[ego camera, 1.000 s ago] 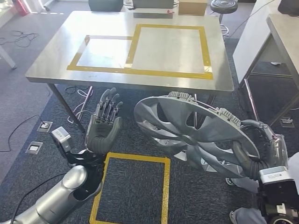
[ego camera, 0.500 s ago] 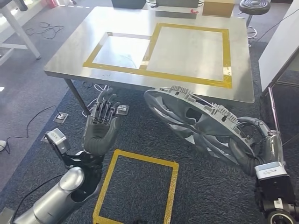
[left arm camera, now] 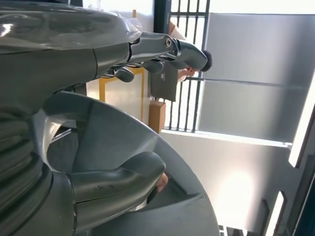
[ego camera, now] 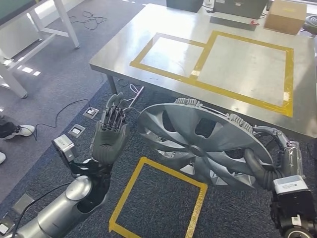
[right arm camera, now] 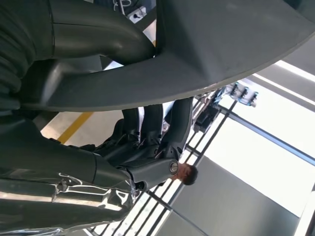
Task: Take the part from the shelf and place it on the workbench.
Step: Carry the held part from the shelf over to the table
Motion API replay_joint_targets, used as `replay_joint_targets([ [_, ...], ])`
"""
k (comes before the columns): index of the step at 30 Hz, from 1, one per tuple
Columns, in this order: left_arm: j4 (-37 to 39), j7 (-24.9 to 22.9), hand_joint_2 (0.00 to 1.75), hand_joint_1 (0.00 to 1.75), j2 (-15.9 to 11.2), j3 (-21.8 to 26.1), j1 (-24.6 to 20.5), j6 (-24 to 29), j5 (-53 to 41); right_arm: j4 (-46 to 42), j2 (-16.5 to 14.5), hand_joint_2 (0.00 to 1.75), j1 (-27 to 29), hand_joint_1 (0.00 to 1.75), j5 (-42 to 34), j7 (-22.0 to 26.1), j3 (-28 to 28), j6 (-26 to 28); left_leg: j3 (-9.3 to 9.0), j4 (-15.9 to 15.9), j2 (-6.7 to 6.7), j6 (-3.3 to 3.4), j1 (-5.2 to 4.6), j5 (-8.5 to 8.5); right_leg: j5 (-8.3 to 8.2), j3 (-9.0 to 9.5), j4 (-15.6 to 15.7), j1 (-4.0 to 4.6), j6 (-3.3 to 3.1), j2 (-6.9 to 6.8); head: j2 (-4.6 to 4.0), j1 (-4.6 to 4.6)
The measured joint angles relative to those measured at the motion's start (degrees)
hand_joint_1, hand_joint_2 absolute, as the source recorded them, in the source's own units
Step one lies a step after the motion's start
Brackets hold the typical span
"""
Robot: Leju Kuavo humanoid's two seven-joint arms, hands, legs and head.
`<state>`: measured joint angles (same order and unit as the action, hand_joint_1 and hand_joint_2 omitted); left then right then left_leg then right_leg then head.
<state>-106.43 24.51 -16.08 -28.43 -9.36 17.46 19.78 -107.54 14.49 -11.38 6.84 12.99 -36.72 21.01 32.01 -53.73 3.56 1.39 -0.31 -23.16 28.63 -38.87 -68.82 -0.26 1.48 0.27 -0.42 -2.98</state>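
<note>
No legible text or labels.

A cardboard box (ego camera: 285, 16), perhaps sealed, sits beside a dark tray (ego camera: 233, 21).

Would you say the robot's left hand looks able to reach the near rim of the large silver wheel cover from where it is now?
Probably yes. The left hand is open, palm toward the large silver wheel cover, with only bare air between them. The right hand already grips the far rim.
</note>
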Motion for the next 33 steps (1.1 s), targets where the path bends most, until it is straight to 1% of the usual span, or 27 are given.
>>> replay_joint_targets([
  [2, 0.0, 0.0, 1.75, 0.0, 0.0, 0.0, 0.0, 0.0, 0.0, 0.0, 0.0, 1.75, -0.1, 1.75, 0.0, 0.0, 0.0, 0.0, -0.17, 0.0, 1.37, -0.02, -0.06, -0.11, -4.24, 4.19, 9.1, 0.3, -1.1, 2.33, 0.0, -0.06],
  [3, 0.0, 0.0, 1.75, 0.0, 0.0, 0.0, 0.0, 0.0, 0.0, 0.0, 0.0, 1.75, -0.1, 1.75, 0.0, 0.0, 0.0, 0.0, -0.05, 0.0, 1.98, -0.15, 0.09, -0.1, -5.38, 5.75, 12.4, 0.47, -1.52, 3.41, 0.0, -0.08],
  [4, 0.0, 0.0, 1.75, 0.0, 0.0, 0.0, 0.1, 0.0, 0.0, 0.0, 0.0, 1.75, -0.2, 1.75, 0.0, 0.0, 0.0, 0.0, 0.17, 0.0, 2.55, -0.35, 0.31, -0.02, -5.69, 6.59, 14.1, 0.59, -1.83, 4.07, 0.0, -0.06],
  [5, 0.0, -0.1, 1.75, 0.0, 0.0, 0.0, 0.1, 0.0, 0.0, 0.0, 0.0, 1.75, -0.2, 1.75, 0.0, 0.0, 0.0, 0.0, 0.41, 0.1, 3.14, -0.6, 0.49, 0.1, -5.57, 6.99, 14.6, 0.66, -2.0, 3.97, 0.0, -0.04],
  [6, 0.0, -0.1, 1.75, 0.0, 0.0, 0.0, 0.1, 0.0, 0.0, 0.0, 0.0, 1.75, -0.3, 1.75, 0.0, 0.1, 0.0, 0.0, 0.51, 0.3, 3.82, -0.91, 0.61, 0.23, -5.6, 7.25, 15.2, 0.71, -2.08, 3.3, 0.0, 0.06],
  [7, -0.1, -0.1, 1.75, 0.0, 0.0, 0.0, 0.2, 0.0, 0.0, 0.0, 0.0, 1.75, -0.3, 1.75, 0.0, 0.0, -0.1, 0.0, 0.53, 0.2, 3.75, -1.14, 0.53, 0.11, -5.71, 7.72, 15.9, 0.59, -2.12, 2.55, 0.0, 0.08],
  [8, -0.2, 0.0, 1.75, 0.0, -0.1, 0.0, 0.1, 0.0, 0.0, 0.0, 0.0, 1.75, -0.4, 1.75, 0.0, 0.0, -0.1, 0.0, 0.85, -0.5, 2.75, -1.37, 0.32, -0.49, -5.88, 8.3, 16.7, 0.4, -2.18, 1.84, 0.0, -0.1],
  [9, -0.2, 0.0, 1.75, 0.0, -0.1, 0.0, 0.0, 0.0, 0.0, 0.0, 0.0, 1.75, -0.4, 1.75, 0.0, 0.0, 0.0, 0.0, 1.79, -2.5, 1.28, -1.65, 0.17, -1.65, -6.06, 8.83, 17.5, 0.22, -2.24, 1.06, 0.0, -0.28],
  [11, -0.2, 0.0, 1.75, 0.0, -0.2, 0.0, -0.1, -0.1, 0.0, 0.1, 0.0, 1.75, -0.4, 1.75, 0.0, 0.0, 0.0, 0.0, 5.81, -10.0, -1.88, -2.24, 0.35, -5.08, -6.12, 9.28, 18.1, 0.11, -2.32, -0.15, 0.0, -0.63],
  [12, -0.2, 0.0, 1.75, 0.0, -0.2, 0.0, 0.0, -0.2, 0.0, 0.1, 0.0, 1.75, -0.4, 1.75, -0.1, 0.0, -0.1, 0.0, 8.04, -13.7, -2.49, -2.58, 0.64, -6.36, -6.03, 9.28, 18.1, 0.08, -2.29, -0.71, 0.0, -0.66],
  [13, -0.2, 0.0, 1.75, 0.0, -0.2, 0.0, 0.0, -0.3, 0.0, 0.1, 0.0, 1.75, -0.4, 1.75, -0.2, 0.1, -0.1, 0.1, 9.54, -16.0, -2.8, -2.9, 0.91, -6.71, -5.89, 9.28, 18.1, 0.01, -2.17, -1.17, 0.0, -0.67],
  [14, -0.2, 0.0, 1.75, 0.0, -0.2, 0.0, 0.1, -0.4, 0.0, 0.2, 0.0, 1.75, -0.3, 1.75, -0.4, 0.1, -0.1, 0.1, 9.84, -16.0, -3.01, -3.23, 1.19, -5.93, -5.74, 9.28, 17.9, -0.11, -2.0, -1.58, 0.0, -0.67],
  [15, -0.2, 0.0, 1.75, 0.0, -0.3, 0.0, 0.1, -0.5, 0.0, 0.2, 0.0, 1.75, -0.3, 1.75, -0.5, 0.1, -0.1, 0.1, 8.78, -13.5, -3.21, -3.55, 1.43, -4.13, -5.54, 9.28, 17.7, -0.29, -1.77, -1.9, 0.0, -0.68],
  [16, -0.2, 0.0, 1.75, 0.0, -0.3, 0.0, 0.1, -0.5, 0.0, 0.3, 0.0, 1.75, -0.3, 1.75, -0.6, 0.2, -0.1, 0.1, 6.69, -9.3, -3.49, -3.84, 1.67, -1.82, -5.25, 9.29, 17.4, -0.49, -1.45, -2.13, 0.0, -0.69],
  [17, -0.2, 0.0, 1.75, 0.0, -0.3, 0.0, 0.1, -0.5, 0.0, 0.3, 0.0, 1.75, -0.3, 1.75, -0.7, 0.3, -0.1, 0.1, 4.45, -5.0, -3.78, -4.01, 1.71, -0.17, -4.85, 9.23, 17.0, -0.59, -1.05, -2.26, 0.0, -0.74],
  [18, -0.2, 0.0, 1.75, 0.0, -0.3, 0.0, 0.1, -0.5, 0.0, 0.4, 0.0, 1.75, -0.3, 1.75, -0.8, 0.4, -0.1, 0.1, 2.71, -1.7, -3.88, -3.82, 1.65, 0.85, -4.43, 9.21, 16.7, -0.66, -0.61, -2.32, 0.0, -0.76],
  [19, -0.2, 0.0, 1.75, 0.0, -0.3, 0.0, 0.1, -0.5, 0.0, 0.4, 0.0, 1.75, -0.3, 1.75, -0.8, 0.5, 0.0, 0.1, 1.67, 0.1, -3.94, -3.41, 1.49, 1.11, -4.06, 9.25, 16.5, -0.64, -0.17, -2.34, 0.0, -0.75],
  [21, -0.2, 0.0, 1.75, 0.0, -0.3, 0.0, 0.1, -0.5, -0.1, 0.5, 0.0, 1.75, -0.3, 1.75, -0.9, 0.7, 0.0, 0.1, 1.29, 0.7, -3.66, -2.12, 1.23, 0.64, -3.88, 9.57, 16.0, -0.73, 0.63, -2.26, 0.0, -0.59],
  [23, -0.2, 0.0, 1.75, 0.0, -0.3, 0.0, 0.1, -0.5, -0.2, 0.5, 0.0, 1.75, -0.2, 1.75, -1.0, 0.9, 0.0, 0.0, 0.53, 0.7, -3.52, -1.09, 1.24, 0.34, -3.27, 9.25, 14.5, -1.04, 1.16, -1.92, 0.0, -0.39],
  [24, -0.2, 0.0, 1.75, 0.0, -0.3, 0.0, 0.1, -0.4, -0.2, 0.5, 0.0, 1.75, -0.2, 1.75, -1.0, 0.9, 0.0, -0.1, 0.0, 0.8, -3.42, -0.66, 1.21, 0.19, -2.19, 8.31, 12.5, -1.16, 1.28, -1.62, 0.0, -0.21],
  [25, -0.2, 0.0, 1.75, 0.0, -0.3, 0.0, 0.1, -0.4, -0.2, 0.5, 0.0, 1.75, -0.2, 1.75, -1.0, 0.9, 0.0, -0.1, -0.42, 0.8, -3.35, -0.32, 1.18, 0.0, -0.65, 6.52, 9.1, -1.22, 1.37, -1.25, 0.0, 0.02],
  [27, -0.2, 0.0, 1.75, 0.0, -0.2, 0.0, 0.1, -0.4, -0.3, 0.6, 0.0, 1.75, -0.1, 1.75, -1.0, 1.0, -0.1, -0.1, -0.96, 0.7, -3.11, 0.1, 0.93, -0.49, 2.53, 1.76, 0.5, -1.21, 1.48, -0.71, 0.0, 0.4],
  [28, -0.2, 0.0, 1.75, 0.0, -0.2, 0.0, 0.1, -0.4, -0.3, 0.6, 0.0, 1.75, -0.1, 1.75, -1.1, 1.0, -0.1, -0.1, -1.27, 0.7, -2.92, 0.18, 0.8, -0.8, 3.21, -0.26, -2.4, -1.17, 1.47, -0.59, 0.0, 0.46],
  [29, -0.2, 0.0, 1.75, 0.0, -0.2, 0.0, 0.2, -0.4, -0.3, 0.7, 0.0, 1.75, 0.1, 1.75, -1.1, 1.0, -0.1, -0.1, -1.72, 0.7, -2.68, 0.19, 0.69, -1.16, 2.77, -1.25, -3.0, -1.13, 1.35, -0.54, 0.0, 0.46],
  [30, -0.2, 0.0, 1.75, 0.0, -0.2, 0.0, 0.2, -0.4, -0.3, 0.7, 0.0, 1.75, 0.2, 1.75, -1.1, 1.0, -0.1, -0.1, -2.33, 0.7, -2.43, 0.14, 0.64, -1.61, 1.14, -1.03, -1.3, -1.03, 1.1, -0.5, 0.0, 0.48],
  [32, -0.2, 0.0, 1.75, 0.0, -0.2, 0.0, 0.3, -0.4, -0.3, 0.9, 0.0, 1.75, 0.3, 1.75, -1.1, 1.0, -0.1, -0.1, -3.74, 0.7, -2.05, -0.09, 0.61, -2.67, -4.37, 1.68, 7.1, -0.68, 0.35, -0.39, 0.0, 0.57],
  [33, -0.2, 0.0, 1.75, 0.0, -0.2, 0.0, 0.3, -0.4, -0.3, 0.9, 0.0, 1.75, 0.3, 1.75, -1.1, 1.0, 0.0, -0.1, -4.23, 0.8, -1.93, -0.3, 0.58, -3.13, -6.11, 2.99, 11.0, -0.42, 0.01, -0.32, 0.0, 0.65],
])
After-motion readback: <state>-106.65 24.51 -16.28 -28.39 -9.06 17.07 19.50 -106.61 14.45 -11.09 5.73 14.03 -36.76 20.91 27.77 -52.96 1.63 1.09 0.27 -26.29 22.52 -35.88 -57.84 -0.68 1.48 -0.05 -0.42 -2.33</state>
